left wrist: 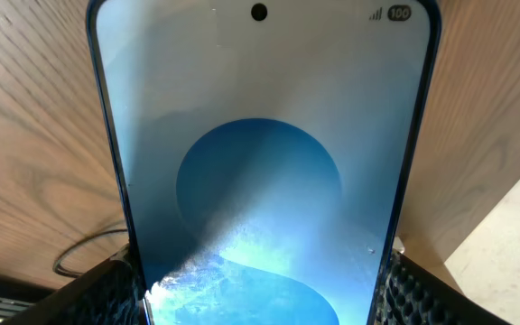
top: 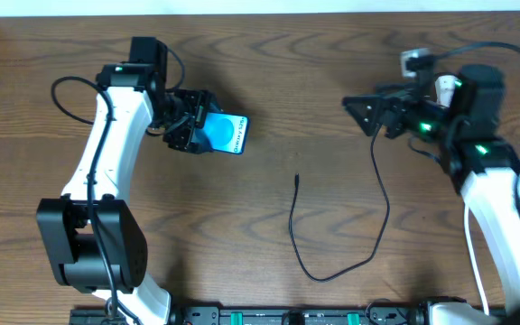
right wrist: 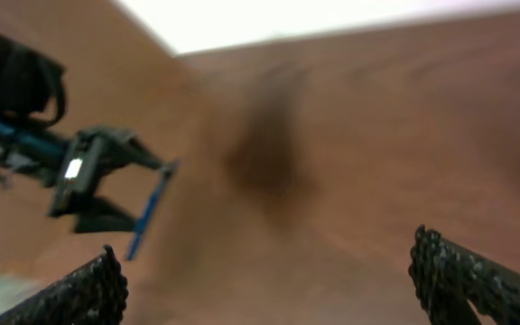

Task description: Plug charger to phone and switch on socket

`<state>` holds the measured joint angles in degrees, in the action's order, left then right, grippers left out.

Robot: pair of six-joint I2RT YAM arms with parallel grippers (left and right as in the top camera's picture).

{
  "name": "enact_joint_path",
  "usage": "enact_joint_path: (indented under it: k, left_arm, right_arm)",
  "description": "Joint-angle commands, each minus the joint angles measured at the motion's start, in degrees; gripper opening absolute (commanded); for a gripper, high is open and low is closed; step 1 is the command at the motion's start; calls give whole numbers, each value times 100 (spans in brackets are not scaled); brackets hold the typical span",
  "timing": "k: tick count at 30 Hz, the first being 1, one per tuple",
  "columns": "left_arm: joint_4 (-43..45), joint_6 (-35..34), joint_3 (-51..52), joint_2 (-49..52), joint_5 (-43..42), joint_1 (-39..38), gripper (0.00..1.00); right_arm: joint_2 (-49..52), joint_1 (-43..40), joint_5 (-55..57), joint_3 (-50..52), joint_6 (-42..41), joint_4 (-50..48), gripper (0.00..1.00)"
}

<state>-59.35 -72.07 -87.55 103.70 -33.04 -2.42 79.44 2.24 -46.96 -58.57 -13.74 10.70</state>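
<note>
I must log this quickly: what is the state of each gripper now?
Left gripper: closed, holding the phone.
Right gripper: open, holding nothing.

I count one phone (top: 228, 134), with one blue screen. There is one charger (top: 387, 206): a single thin black cable, one small tip showing. There is one socket (top: 415, 61), white and only partly in view, and one desk (top: 287, 63). Of my own parts I count two arms and two grippers, the left gripper (top: 188, 122) and the right gripper (top: 359, 110), with two fingers on each.
</note>
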Motion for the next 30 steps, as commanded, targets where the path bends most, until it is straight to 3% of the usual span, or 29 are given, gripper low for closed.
enact_joint_path:
  k: [1,3,8,12,20,27,30]
  left_arm:
    - [-4,-376,-44,-116,-9,-240,7]
    - [42,-490,-44,-116,81,-363,8]
    - [111,-918,-44,-116,520,-664,7]
    - [162,-1655,-44,-116,981,-916,7]
    - [555,-2524,-44,-116,1021,-1392,7]
    - [977,-2662,-44,-116,1019,-1670,7]
    - [979,-2791,-44,-116,1021,-1775,7]
  right_arm:
    - [750,155,-1410,-90,-1821,-271,99]
    - [1117,243,-1432,-90,-2387,-382,99]
    - [1742,590,-1665,-90,-2411,-557,99]
    - [1998,1038,-1611,-90,-2389,-610,99]
    - [2006,1668,-1259,-90,-2562,-907,99]
    - [2006,1740,-1143,-90,-2789,-894,87]
    - [2006,1738,-1086,-90,-2916,-894,87]
